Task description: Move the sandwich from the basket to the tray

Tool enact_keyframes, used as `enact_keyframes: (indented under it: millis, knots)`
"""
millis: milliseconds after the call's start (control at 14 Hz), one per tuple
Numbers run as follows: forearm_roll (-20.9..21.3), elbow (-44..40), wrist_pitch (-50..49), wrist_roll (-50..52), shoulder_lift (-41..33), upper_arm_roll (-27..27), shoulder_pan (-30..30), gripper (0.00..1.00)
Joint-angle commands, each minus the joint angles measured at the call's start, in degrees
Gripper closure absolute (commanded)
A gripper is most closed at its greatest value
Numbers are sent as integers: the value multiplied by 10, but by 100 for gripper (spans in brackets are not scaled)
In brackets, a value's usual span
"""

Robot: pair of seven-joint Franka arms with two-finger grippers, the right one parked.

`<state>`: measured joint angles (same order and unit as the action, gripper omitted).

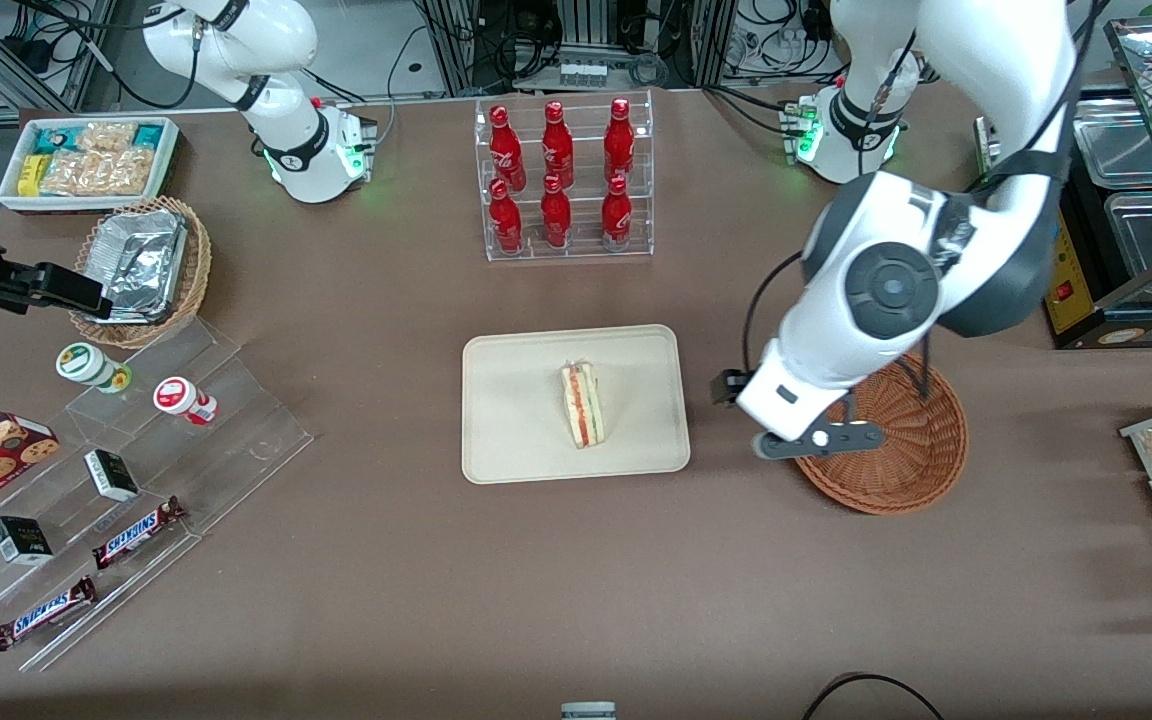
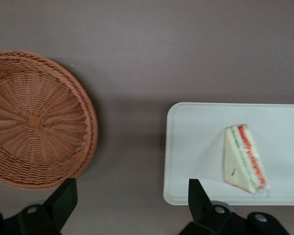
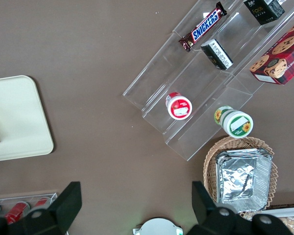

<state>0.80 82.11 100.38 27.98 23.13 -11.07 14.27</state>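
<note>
Inspecting the worktop (image 1: 386, 560), we find the sandwich (image 1: 584, 404) lying on the tray (image 1: 516, 440), apart from the basket (image 1: 911, 460). We note the gripper (image 2: 132, 200) hovers between basket and tray — fingers (image 2: 63, 196) spread wide, holding nothing.

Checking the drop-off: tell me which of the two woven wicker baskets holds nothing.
The round reddish-brown wicker basket under the left arm's gripper, its jaws open. The lighter tan wicker basket holds foil containers. The triangular sandwich lies on the cream tray.
</note>
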Motion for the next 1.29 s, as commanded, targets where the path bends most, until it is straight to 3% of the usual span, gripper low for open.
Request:
enact_keyframes:
  millis: [0, 429, 1214]
  knots:
    - [-9, 68, 1, -82, -55, -4, -43, 0]
    - [-16, 110, -52, -201, -117, -4, -122, 0]
    - [-5, 101, -178, -248, -208, 6, -175, 0]
